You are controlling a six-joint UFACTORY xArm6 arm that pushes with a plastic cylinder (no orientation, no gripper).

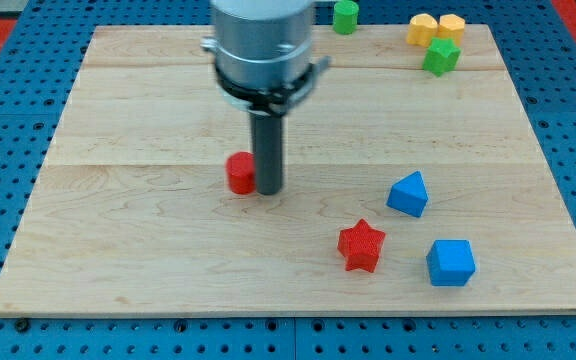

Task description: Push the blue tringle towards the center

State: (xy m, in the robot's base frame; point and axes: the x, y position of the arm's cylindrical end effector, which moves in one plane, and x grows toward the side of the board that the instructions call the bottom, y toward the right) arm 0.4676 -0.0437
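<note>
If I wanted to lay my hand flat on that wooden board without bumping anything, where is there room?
The view's left side, left of the red block beside my tip, is bare. So is the bottom left. Crowded: blue triangle, red star and blue cube at lower right; yellow blocks and green block top right.

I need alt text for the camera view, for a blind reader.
My tip rests beside a red block mid-board, far from the blue triangle toward the view's right. A red star and a blue cube lie nearby.

Our rod covers the three o'clock side of the red block, shape unclear. At twelve o'clock, our arm housing runs off the frame.
</note>
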